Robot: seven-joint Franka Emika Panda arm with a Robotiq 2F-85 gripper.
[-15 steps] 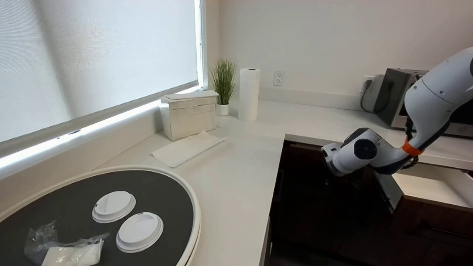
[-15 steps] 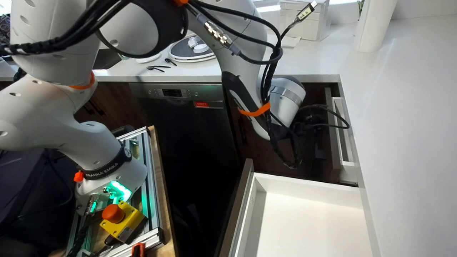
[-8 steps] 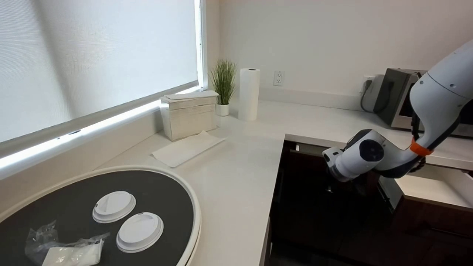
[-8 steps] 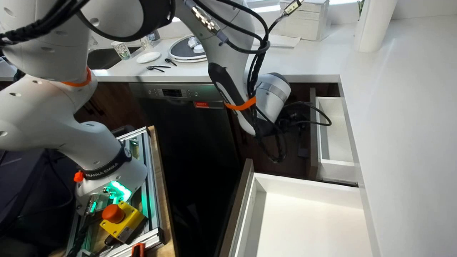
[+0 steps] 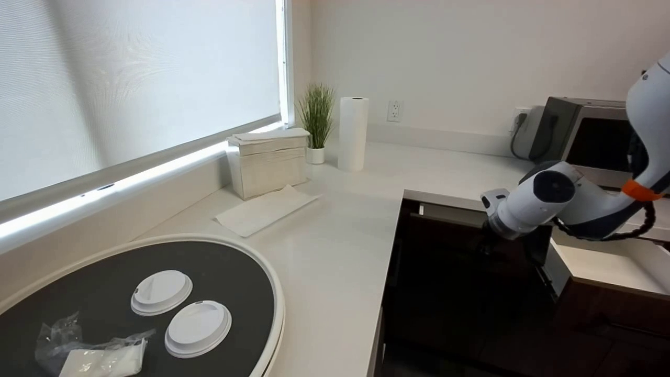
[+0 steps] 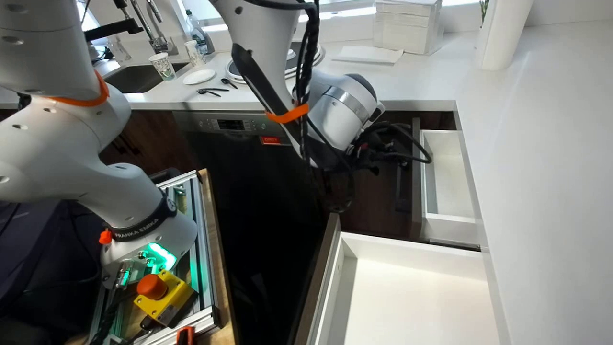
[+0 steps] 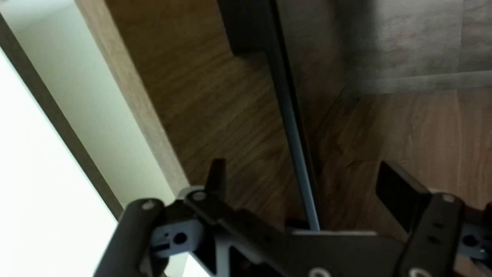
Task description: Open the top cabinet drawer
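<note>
The top cabinet drawer (image 6: 450,177) stands partway out under the desk (image 6: 546,167), near its inner corner; its white inside shows between the brown wood front (image 7: 192,96) and the desk's edge. A long dark handle (image 7: 285,109) runs along that front. The claw (image 7: 303,179) is spread wide beside the front, its two fingers (image 7: 217,177) well apart. In the wrist view the handle passes through the gap between them, though whether it lies between them in depth I cannot tell. Above the claw, the white arm (image 6: 266,38) angles downward, black cables (image 6: 302,81) strapped along it by an orange band (image 6: 289,114).

In the next column, a second white-lined drawer (image 6: 421,292) is pulled out farther. Around the corner sits a dishwasher (image 6: 239,191) with a red "DIRTY" label (image 6: 270,140).

On the desk, a paper towel roll (image 5: 353,134) stands upright just beside a potted plant (image 5: 316,120), next to a stack of folded paper towels (image 5: 272,167) with a loose sheet (image 5: 267,209) lying in front of it. A microwave (image 5: 602,141) stands well apart. A round dark tray (image 5: 241,283) carries two white cup lids (image 5: 161,292) and a clear plastic bag (image 5: 63,340). Near the sink (image 6: 136,81), in an exterior view, are paper cups (image 6: 164,66), a white plate (image 6: 199,76) and black cutlery (image 6: 215,89). By the arm's base (image 6: 127,247), a yellow box (image 6: 179,287) bears an orange-red button (image 6: 152,286).
</note>
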